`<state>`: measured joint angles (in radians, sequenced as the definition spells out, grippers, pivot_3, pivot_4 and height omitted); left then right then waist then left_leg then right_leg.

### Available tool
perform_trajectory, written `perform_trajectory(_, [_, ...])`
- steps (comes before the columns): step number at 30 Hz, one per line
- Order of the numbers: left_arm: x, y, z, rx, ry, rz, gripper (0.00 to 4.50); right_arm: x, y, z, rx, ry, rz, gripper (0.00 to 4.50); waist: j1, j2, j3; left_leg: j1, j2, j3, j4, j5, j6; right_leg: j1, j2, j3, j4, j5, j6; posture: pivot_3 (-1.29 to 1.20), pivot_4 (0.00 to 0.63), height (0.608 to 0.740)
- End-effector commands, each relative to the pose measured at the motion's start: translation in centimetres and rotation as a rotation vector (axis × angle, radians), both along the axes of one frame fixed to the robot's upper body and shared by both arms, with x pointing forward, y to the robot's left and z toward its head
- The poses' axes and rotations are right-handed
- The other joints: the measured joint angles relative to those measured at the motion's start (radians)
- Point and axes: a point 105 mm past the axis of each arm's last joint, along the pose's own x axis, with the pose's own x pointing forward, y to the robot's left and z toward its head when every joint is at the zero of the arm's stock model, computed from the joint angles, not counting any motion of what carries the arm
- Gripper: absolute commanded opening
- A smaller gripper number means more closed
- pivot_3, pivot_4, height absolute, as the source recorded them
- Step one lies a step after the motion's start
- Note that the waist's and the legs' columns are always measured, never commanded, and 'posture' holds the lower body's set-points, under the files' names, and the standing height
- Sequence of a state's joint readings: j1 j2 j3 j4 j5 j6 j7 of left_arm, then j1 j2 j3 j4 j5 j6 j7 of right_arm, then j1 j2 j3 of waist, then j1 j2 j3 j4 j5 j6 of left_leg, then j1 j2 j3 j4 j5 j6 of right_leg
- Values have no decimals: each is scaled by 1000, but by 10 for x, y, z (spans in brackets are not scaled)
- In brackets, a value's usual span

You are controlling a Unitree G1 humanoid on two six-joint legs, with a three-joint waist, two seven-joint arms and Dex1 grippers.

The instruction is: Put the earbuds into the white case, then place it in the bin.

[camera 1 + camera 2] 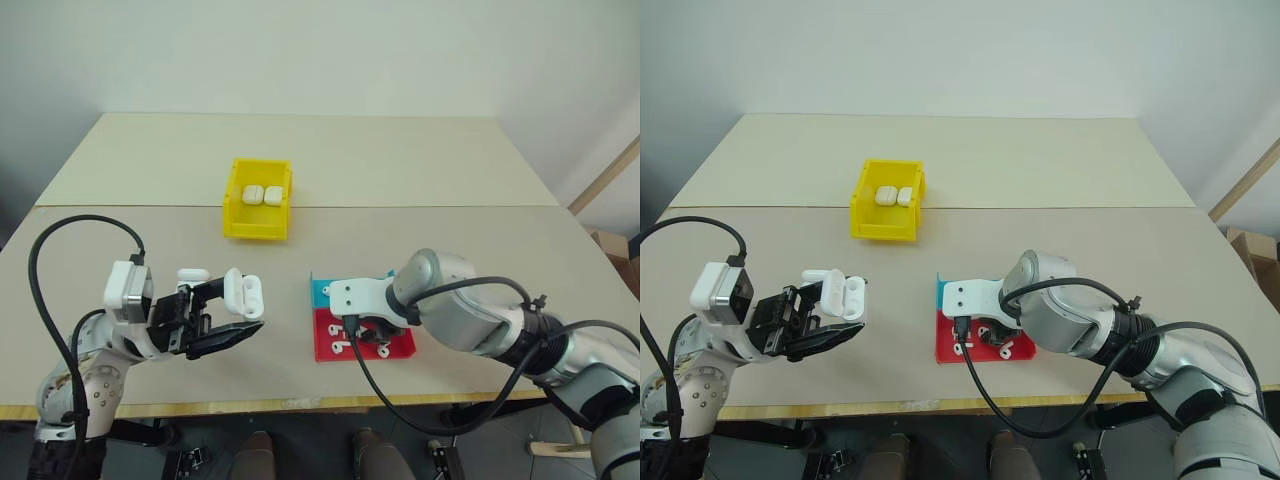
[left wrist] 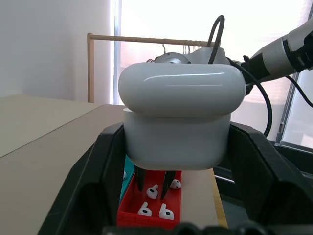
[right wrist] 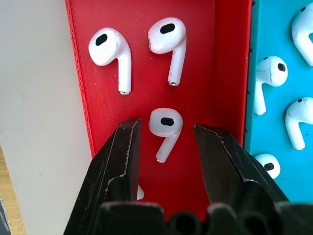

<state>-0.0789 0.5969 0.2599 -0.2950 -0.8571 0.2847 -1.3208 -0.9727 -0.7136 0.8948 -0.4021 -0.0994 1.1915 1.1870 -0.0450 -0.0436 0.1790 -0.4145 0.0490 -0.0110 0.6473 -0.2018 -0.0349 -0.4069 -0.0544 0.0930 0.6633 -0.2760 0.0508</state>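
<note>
your left tool (image 1: pixel 225 335) grips the white case (image 1: pixel 243 294) lid-open to receive earbuds, while your right tool (image 3: pixel 164 147), released, straddles one earbud (image 3: pixel 165 127) in the red tray (image 3: pixel 205 58).

Beige table (image 1: pixel 420 170) spanning mid-frame; plain white wall (image 1: pixel 320 50) along top; wooden rail (image 2: pixel 146 39) before bright window (image 2: pixel 161 19).

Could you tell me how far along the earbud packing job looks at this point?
Done: two closed cases already lie in the yellow bin. In hand: the left end effector holds an open white case, while the right end effector hangs open around an earbud in the red tray. Left: grasp it, load the case, close it, bin it.
</note>
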Motion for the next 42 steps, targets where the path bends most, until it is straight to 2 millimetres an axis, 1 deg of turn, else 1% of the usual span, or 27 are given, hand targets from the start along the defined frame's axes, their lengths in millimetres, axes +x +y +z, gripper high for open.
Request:
perform_trajectory(1, [-5,-2,6,13,-51,-8,2825,1,3,9,9,-30,9,2127,0,0,0,0,0,0,0,0,0,0,0,0,0,0,0,0,150,740])
perform_trajectory(14, [-4,-2,5,19,-50,-4,2825,2,5,10,7,-36,7,2127,0,0,0,0,0,0,0,0,0,0,0,0,0,0,0,0,150,740])
perform_trajectory(15, [-4,-2,5,20,-50,-4,2825,2,5,10,5,-36,8,1751,0,0,0,0,0,0,0,0,0,0,0,0,0,0,0,0,150,740])
perform_trajectory(16, [-4,-2,5,21,-50,-4,2825,2,4,10,4,-35,9,1550,0,0,0,0,0,0,0,0,0,0,0,0,0,0,0,0,150,740])
perform_trajectory(18, [-4,-2,4,21,-49,-5,2825,2,4,10,5,-34,10,922,0,0,0,0,0,0,0,0,0,0,0,0,0,0,0,0,150,740])
perform_trajectory(28, [-3,-2,4,24,-50,-3,2825,2,2,10,-6,-41,19,922,0,0,0,0,0,0,0,0,0,0,0,0,0,0,0,0,150,740])
perform_trajectory(30, [-3,-2,4,25,-50,-2,2825,1,2,10,-6,-39,24,702,0,0,0,0,0,0,0,0,0,0,0,0,0,0,0,0,150,740])
perform_trajectory(33, [-3,-2,5,21,-49,-2,2825,0,4,13,4,-43,31,692,-1,0,0,0,0,0,0,0,0,0,0,0,0,0,0,0,150,740])
perform_trajectory(36, [-4,-2,6,11,-54,-13,2825,-2,5,25,45,-57,34,692,0,0,0,0,0,0,0,0,0,0,0,0,0,0,0,0,150,740])
perform_trajectory(39, [-6,-4,9,-13,-65,-37,2825,-7,1,51,136,-75,25,692,1,1,0,-1,0,0,0,0,0,-2,0,0,0,0,0,0,150,740])
perform_trajectory(42, [-8,-9,13,-54,-79,-70,2825,-14,-13,75,224,-127,41,692,7,1,0,-2,0,-1,-1,0,0,-2,0,-1,-1,0,0,0,150,740])
